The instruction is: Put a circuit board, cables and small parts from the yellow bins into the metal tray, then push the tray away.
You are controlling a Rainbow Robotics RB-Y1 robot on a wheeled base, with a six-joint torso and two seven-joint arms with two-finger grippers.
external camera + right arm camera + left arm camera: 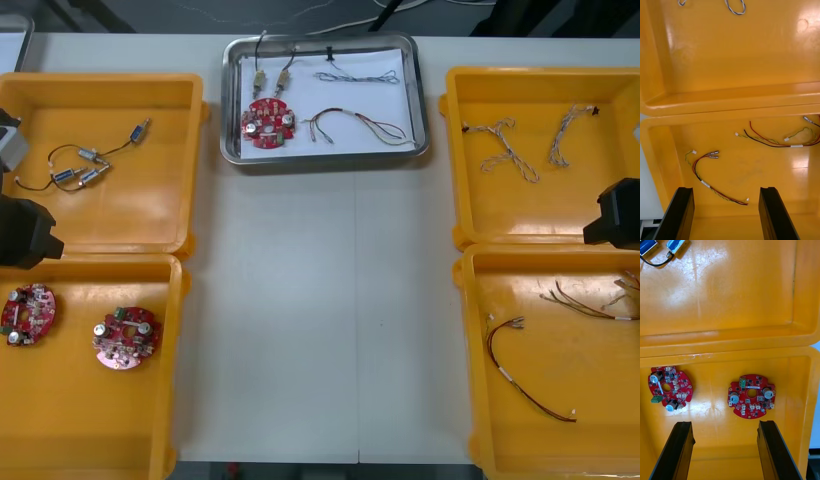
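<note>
The metal tray (330, 157), shiny-rimmed and white inside, sat at the far middle of the light table (320, 330), close to its far edge, and it looked fully stocked. One round red circuit board (268, 122) lay in its near left corner, with two small metal parts on black cable (270, 78) just beyond it. A twisted blue and white cable (357, 76) lay at the far right and a red and yellow cable (360, 125) at the near right. So by my reading the loading was finished, and the tray may well have had its push too; only a last nudge away could be left. Any such nudge would call for an arm to swing in to the tray's near rim and press squarely, so that it did not turn. Neither arm was near it. The left gripper (725, 423) hung at the table's left side over the near left yellow bin (60, 430), fingers spread wide and holding nothing. Two spare red circuit boards (751, 395) lay flat below it. The right gripper (726, 189) hung at the right side over the near right yellow bin (560, 440), likewise spread and empty. Loose red and yellow cables (715, 176) lay beneath it. The far left yellow bin (100, 225) held more small metal parts (85, 165), and the far right yellow bin (520, 228) held twisted cables (510, 150). The table between the bins was bare, with dark floor beyond its far edge.
</note>
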